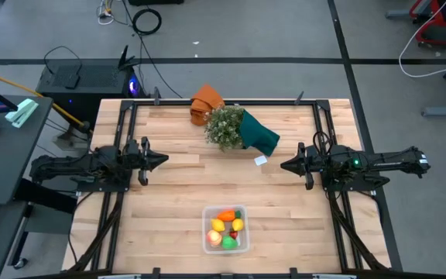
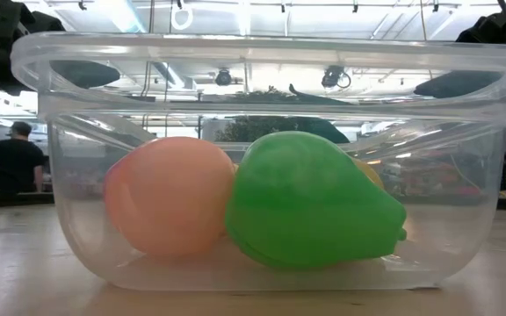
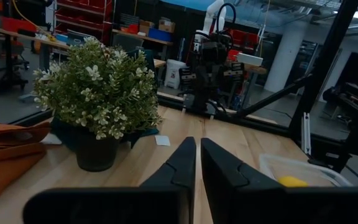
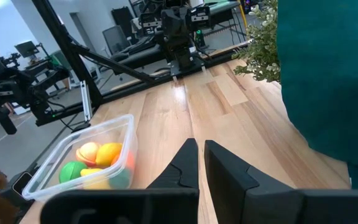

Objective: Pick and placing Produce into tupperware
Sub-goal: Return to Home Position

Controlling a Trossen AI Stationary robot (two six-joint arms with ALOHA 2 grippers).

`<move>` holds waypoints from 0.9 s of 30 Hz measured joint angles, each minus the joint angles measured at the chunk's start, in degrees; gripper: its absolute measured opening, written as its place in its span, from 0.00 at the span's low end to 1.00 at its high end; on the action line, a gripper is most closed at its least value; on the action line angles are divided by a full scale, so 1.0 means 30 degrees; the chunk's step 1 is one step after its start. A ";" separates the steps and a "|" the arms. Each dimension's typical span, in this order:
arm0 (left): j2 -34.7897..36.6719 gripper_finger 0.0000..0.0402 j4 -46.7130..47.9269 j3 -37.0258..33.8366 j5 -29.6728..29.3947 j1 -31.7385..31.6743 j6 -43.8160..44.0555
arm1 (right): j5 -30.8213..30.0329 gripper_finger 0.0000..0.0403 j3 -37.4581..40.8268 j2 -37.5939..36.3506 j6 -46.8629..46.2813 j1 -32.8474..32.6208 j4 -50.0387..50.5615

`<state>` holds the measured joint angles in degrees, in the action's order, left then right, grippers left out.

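Glossy plastic produce [image 1: 228, 225] in clear round-cornered tupperware [image 1: 207, 211] (left fingers [image 3: 180, 167], right fingers [image 4: 183, 163] pressed together)

table [image 1: 169, 194]: pale wood planks, smooth, low sheen | frame rail [image 1: 285, 100]: black, matt, metal-looking | tupperware [image 2: 253, 53]: clear plastic, glossy, smooth | peach [image 2: 169, 197]: smooth plastic, satin | green produce piece [image 2: 310, 206]: smooth plastic, glossy | orange cloth [image 1: 205, 101]: soft matt fabric, creased | teal wrap [image 1: 260, 133]: matt, cloth-like | left claw [image 3: 198, 142], right claw [image 4: 201, 143]: dark matt plastic

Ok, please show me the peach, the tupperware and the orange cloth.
peach [image 2: 169, 197], low view, middle of its rounded front.
tupperware [image 2: 253, 51], low view, front rim.
orange cloth [image 1: 204, 101], high view, middle of the folds.
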<state>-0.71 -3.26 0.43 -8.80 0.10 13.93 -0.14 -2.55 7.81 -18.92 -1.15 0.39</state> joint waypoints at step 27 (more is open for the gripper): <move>0.0000 0.08 -0.0008 -0.0007 0.0000 0.0000 0.0000 | 0.0000 0.00 0.0000 0.0000 0.0000 0.0000 0.0005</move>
<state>-0.71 -3.29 0.40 -8.80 0.10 13.93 -0.14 -2.55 7.81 -18.92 -1.15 0.40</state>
